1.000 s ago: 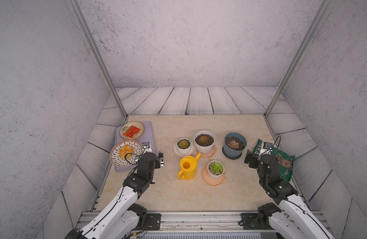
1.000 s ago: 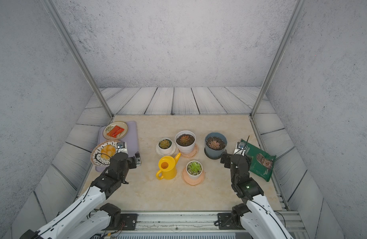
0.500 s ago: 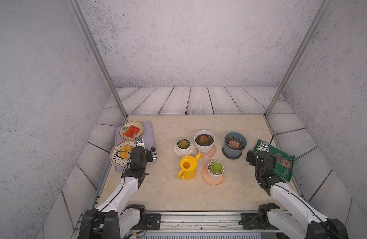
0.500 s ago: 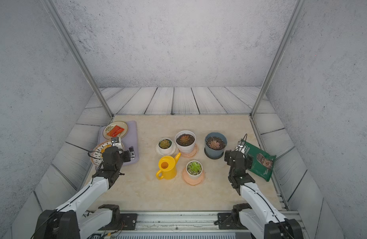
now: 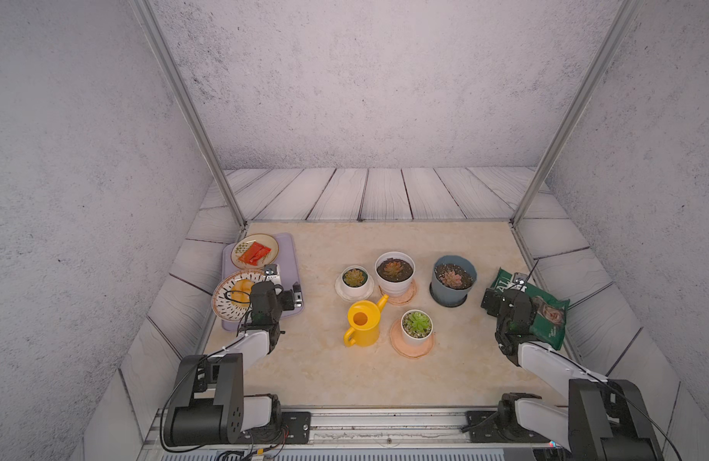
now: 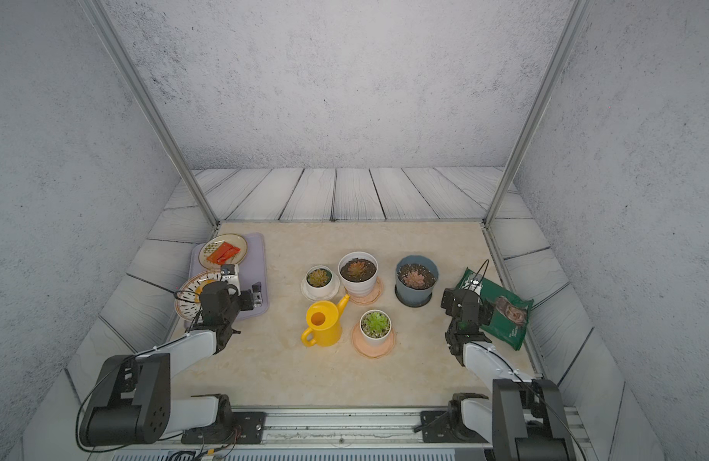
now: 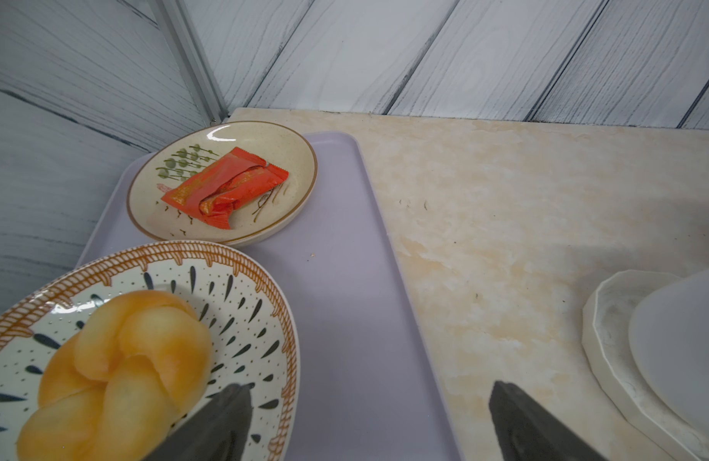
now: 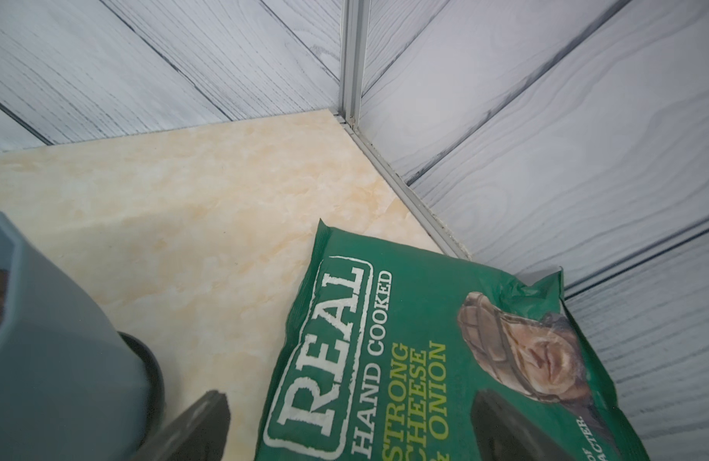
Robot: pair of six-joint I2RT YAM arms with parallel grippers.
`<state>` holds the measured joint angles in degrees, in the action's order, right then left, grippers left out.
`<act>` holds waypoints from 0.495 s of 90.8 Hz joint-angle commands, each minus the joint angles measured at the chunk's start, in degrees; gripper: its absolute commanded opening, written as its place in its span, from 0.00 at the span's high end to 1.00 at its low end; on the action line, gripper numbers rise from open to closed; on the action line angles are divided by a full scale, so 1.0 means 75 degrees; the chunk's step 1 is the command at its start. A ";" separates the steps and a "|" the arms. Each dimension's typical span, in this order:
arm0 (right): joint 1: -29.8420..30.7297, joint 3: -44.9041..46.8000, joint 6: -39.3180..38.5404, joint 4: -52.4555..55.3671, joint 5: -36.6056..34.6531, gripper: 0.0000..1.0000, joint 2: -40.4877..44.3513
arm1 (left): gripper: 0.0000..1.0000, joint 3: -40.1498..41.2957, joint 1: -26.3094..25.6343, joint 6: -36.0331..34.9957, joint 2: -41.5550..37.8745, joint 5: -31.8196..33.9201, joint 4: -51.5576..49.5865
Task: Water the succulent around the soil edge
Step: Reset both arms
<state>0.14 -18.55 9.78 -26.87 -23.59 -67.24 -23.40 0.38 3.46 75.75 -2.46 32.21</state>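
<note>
A yellow watering can [image 5: 362, 323] [image 6: 322, 325] stands on the table with nothing holding it, its spout toward the larger white pot [image 5: 394, 269]. Several potted succulents surround it: a green one [image 5: 416, 323] on a pink saucer, a small one on a white saucer [image 5: 354, 277], and one in a blue-grey pot [image 5: 452, 279]. My left gripper [image 5: 285, 284] [image 7: 368, 423] is open and empty over the lilac tray's edge, far left of the can. Over the crisp bag's edge, my right gripper [image 5: 503, 289] [image 8: 348, 423] is also open and empty.
The lilac tray [image 5: 289, 247] carries a plate with a red packet [image 5: 255, 251] and a patterned plate with a bun [image 5: 235, 295]. A green crisp bag [image 5: 544, 315] lies at the right wall. Slanted panels close in both sides and the back.
Both arms have folded back and sunk toward their bases. The left gripper drifted left over the tray, the right stayed by the crisp bag. Jaws stayed open.
</note>
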 commanded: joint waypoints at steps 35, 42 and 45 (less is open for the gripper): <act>-0.0135 0.0106 -0.0053 -0.1781 0.1005 0.01 -0.0641 | 0.00 -0.0095 0.0436 -0.0464 0.1137 -0.1124 0.1518; -0.0149 0.0127 -0.0073 -0.2083 0.1074 0.01 -0.0802 | 0.00 -0.0172 0.0554 -0.0452 0.1453 -0.1391 0.1619; -0.0176 0.0145 -0.0074 -0.2229 0.1109 0.01 -0.0898 | 0.00 -0.0248 0.0583 -0.0469 0.1555 -0.1539 0.1613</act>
<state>-0.71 -18.17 9.61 -38.04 -17.02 -72.23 -23.49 3.57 0.23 85.21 -9.65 41.23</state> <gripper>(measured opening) 0.993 0.997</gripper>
